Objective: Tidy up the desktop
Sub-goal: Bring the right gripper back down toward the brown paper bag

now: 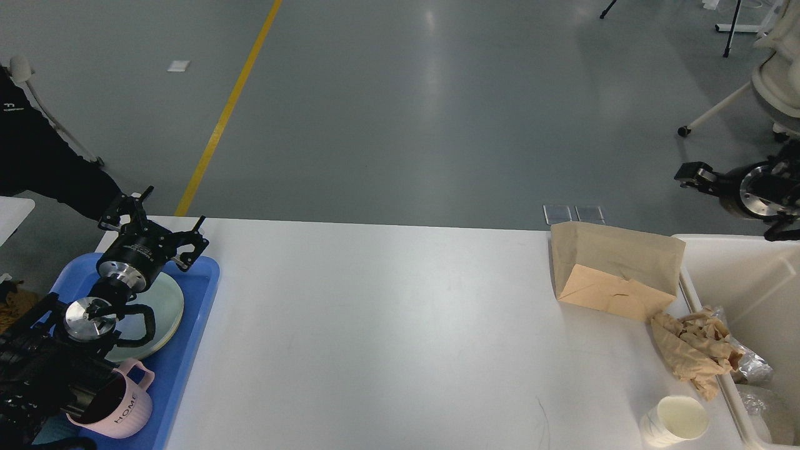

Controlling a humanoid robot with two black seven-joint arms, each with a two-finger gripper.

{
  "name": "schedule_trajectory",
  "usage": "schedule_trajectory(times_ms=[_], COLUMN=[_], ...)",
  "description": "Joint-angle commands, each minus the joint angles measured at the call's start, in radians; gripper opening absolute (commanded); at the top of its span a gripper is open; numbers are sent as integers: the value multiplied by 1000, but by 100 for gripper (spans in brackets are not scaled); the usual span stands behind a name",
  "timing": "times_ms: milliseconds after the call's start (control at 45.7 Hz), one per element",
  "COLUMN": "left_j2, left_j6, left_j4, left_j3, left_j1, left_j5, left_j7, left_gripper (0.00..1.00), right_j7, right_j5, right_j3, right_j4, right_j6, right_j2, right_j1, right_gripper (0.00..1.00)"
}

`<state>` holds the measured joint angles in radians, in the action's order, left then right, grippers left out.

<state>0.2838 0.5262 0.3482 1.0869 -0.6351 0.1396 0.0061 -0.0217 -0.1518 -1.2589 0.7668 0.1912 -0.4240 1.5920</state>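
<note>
The white desktop (387, 325) fills the lower view. A brown paper bag (615, 269) lies at its right back. Crumpled brown paper (687, 353) hangs over the rim of the beige bin (737, 269). A white paper cup (675, 422) stands at the front right. My left gripper (175, 205) is open and empty above the blue tray's (187, 356) far end. My right gripper (687, 172) is up in the air beyond the bin's far edge; its fingers cannot be told apart.
The tray holds a pale green plate (165, 300) and a pink mug (122, 409). Clear plastic wrap (759, 403) lies inside the bin. A person in black (37, 162) stands at the far left. An office chair (772, 87) is at the far right.
</note>
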Motion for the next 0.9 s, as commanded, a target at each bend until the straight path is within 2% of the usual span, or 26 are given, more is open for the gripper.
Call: schedule_trajectory(times_ms=[0,175,307,460,613,876], left_j2=[0,0,0,0,0,0], left_j6=[0,0,0,0,0,0], left_j4=[0,0,0,0,0,0], left_j3=[-1,-1,1,1,-1,-1], left_j1=[0,0,0,0,0,0], left_j5=[0,0,0,0,0,0], left_j7=[0,0,0,0,0,0], left_gripper=[97,97,97,97,97,97], right_j7=[0,0,2,2,2,2], right_j5=[0,1,0,0,0,0], right_j3=[-5,-8,-69,-79,-66,-54], right_j4=[138,250,302,327,328,315], right_j6=[59,172,284,393,490,501], right_j2=[25,60,149,243,271,242], right_j1=[123,256,341,422,499,500], right_gripper=[100,100,100,100,100,100])
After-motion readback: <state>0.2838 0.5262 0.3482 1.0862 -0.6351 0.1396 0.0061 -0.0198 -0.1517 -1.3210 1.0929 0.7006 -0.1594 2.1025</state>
